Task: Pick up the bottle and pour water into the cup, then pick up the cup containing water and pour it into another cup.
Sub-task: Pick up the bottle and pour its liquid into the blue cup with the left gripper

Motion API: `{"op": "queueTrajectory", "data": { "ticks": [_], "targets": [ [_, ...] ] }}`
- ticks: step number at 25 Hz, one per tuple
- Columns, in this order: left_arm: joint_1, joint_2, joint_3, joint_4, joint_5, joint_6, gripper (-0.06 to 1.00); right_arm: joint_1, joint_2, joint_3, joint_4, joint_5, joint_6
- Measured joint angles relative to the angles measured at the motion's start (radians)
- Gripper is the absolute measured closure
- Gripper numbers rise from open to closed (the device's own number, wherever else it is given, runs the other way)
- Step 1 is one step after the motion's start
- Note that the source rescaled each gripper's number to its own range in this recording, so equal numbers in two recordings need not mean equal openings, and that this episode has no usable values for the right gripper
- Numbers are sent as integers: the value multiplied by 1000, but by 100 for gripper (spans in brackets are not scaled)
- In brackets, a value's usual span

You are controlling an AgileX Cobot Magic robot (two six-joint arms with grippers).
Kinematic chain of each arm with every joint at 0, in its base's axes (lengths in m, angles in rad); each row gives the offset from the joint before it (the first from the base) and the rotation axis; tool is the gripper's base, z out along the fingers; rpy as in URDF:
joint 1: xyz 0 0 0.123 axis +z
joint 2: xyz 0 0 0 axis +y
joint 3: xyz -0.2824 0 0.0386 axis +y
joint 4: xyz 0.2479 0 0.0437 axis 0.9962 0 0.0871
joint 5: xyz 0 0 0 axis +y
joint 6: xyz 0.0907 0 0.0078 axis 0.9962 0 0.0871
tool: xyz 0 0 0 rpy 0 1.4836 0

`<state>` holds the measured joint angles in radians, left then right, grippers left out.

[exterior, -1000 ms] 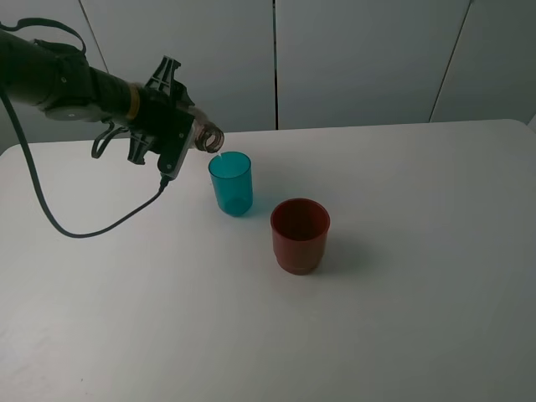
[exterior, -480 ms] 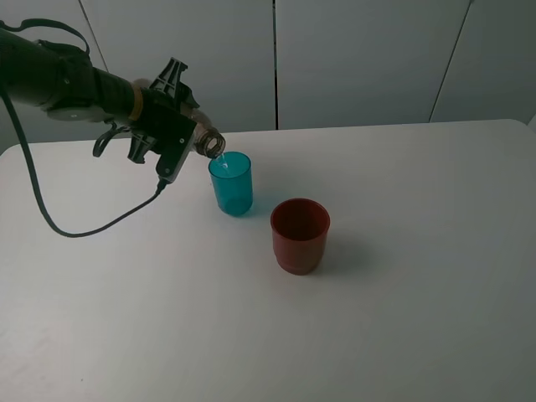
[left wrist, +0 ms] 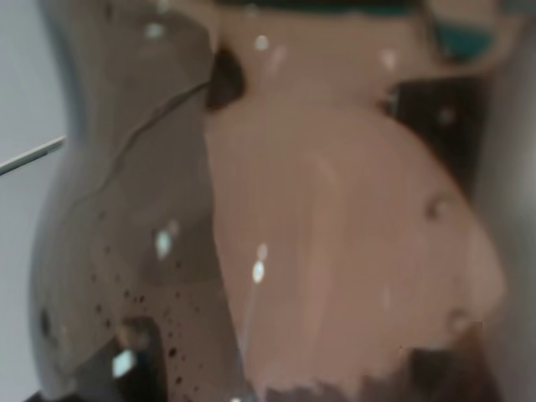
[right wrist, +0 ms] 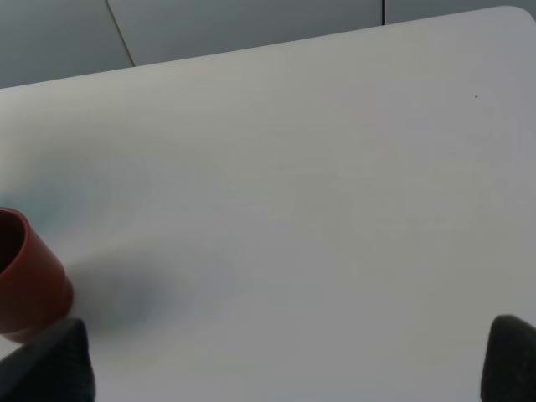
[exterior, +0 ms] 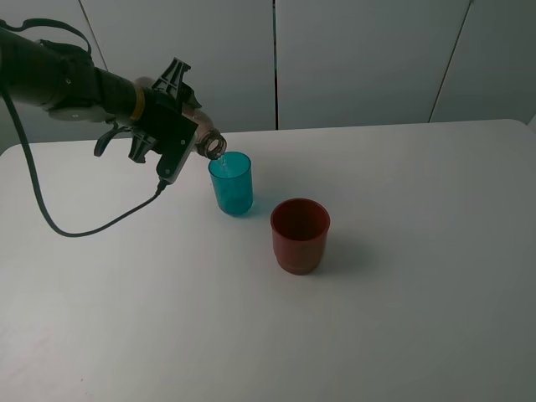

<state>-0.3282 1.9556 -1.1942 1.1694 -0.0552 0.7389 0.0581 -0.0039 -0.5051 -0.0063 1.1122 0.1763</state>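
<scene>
Gripped tilted in the left fingers [exterior: 177,138]: the bottle [exterior: 209,143], mouth just over the rim of the cup [exterior: 231,186], from its ten o'clock; trickling into it in a thin stream. At the cup's four o'clock, upright on the worktop [exterior: 402,301]: another cup [exterior: 300,236]. Spread wide, empty: the right fingers [right wrist: 509,356].

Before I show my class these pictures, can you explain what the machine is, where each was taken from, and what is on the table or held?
It is a robot with two arms, each ending in a gripper. One picture comes from a camera mounted high; the other two from cameras on the wrists. On the white table stand a teal-blue tumbler and a wider dark red cup. The left gripper holds a clear bottle tipped with its mouth over the tumbler; its wrist camera sees that bottle as a close blur. The right gripper is open, holding nothing.
</scene>
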Motion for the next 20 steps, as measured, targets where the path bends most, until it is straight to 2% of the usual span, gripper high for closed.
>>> {"op": "queueTrajectory", "data": {
  "ticks": [14, 20],
  "targets": [
    [0, 2, -54, 2, 10, 49, 92, 0, 0, 0, 0, 0, 0],
    [0, 2, -63, 41, 14, 57, 92, 0, 0, 0, 0, 0, 0]
  ]
}}
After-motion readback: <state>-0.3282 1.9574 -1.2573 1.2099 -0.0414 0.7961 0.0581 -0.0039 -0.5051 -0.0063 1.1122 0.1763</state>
